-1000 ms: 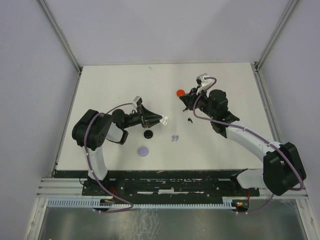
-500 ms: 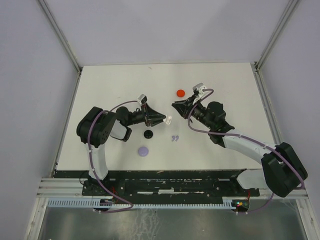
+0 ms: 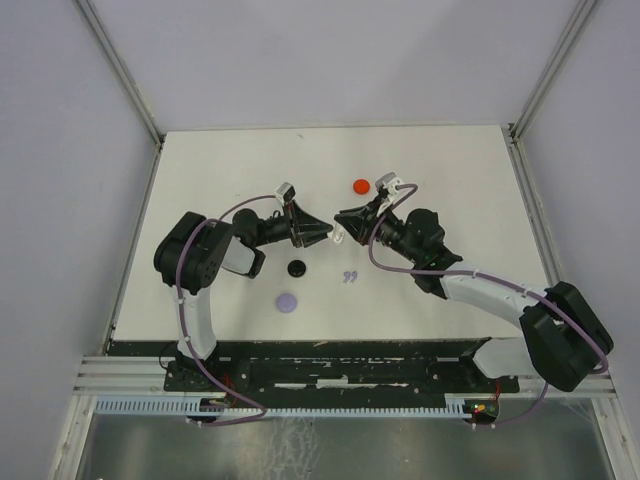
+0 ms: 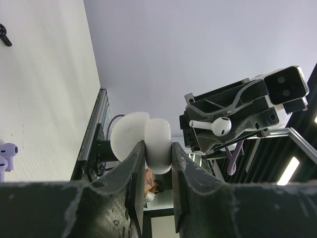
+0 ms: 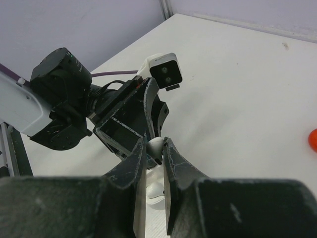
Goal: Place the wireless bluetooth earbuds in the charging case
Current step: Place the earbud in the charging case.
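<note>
My left gripper (image 3: 327, 238) is shut on a white charging case (image 3: 336, 238), held open above the table; in the left wrist view the case (image 4: 148, 141) sits between the fingertips of that gripper (image 4: 157, 151). My right gripper (image 3: 344, 219) is shut on a white earbud (image 4: 214, 127) and faces the case tip to tip, a small gap apart. In the right wrist view the earbud (image 5: 155, 145) is pinched at the tips of the right gripper (image 5: 153, 147), with the case (image 5: 155, 191) just beyond it. Two lavender earbuds (image 3: 349, 277) lie on the table.
A red disc (image 3: 361, 185) lies behind the grippers, a black disc (image 3: 297, 268) and a lavender disc (image 3: 288, 302) lie in front of the left arm. A small black earbud (image 4: 4, 35) lies on the table in the left wrist view.
My right gripper has moved left from beside the red disc, carrying the white earbud up to the case. My left gripper has shifted slightly right with the case.
</note>
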### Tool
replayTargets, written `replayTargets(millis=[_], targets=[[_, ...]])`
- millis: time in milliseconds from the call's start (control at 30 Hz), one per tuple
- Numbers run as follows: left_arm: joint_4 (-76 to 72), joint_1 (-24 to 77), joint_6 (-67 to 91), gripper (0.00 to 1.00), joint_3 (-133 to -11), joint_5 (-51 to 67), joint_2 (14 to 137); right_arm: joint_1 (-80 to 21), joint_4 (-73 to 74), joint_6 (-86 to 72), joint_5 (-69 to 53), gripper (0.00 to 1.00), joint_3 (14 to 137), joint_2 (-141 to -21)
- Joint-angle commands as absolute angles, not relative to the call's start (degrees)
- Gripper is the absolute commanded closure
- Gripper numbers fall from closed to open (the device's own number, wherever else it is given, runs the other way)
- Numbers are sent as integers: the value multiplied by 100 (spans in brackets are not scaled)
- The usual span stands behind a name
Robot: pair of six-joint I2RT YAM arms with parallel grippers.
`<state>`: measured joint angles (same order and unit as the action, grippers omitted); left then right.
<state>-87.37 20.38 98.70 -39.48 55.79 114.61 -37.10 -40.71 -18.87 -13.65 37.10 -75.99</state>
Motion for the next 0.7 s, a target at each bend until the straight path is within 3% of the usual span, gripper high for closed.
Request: replayTargets(millis=[0,667], targets=[[-9909,2060,10045,97,-4100,5605,11269,-3754,-4443,-1957,-1485,99,3672,-7675],[-9906,2057,10102,97,-4139,5587,11012,-3771,-4399,-1935,-1450,99,3571,-7797]])
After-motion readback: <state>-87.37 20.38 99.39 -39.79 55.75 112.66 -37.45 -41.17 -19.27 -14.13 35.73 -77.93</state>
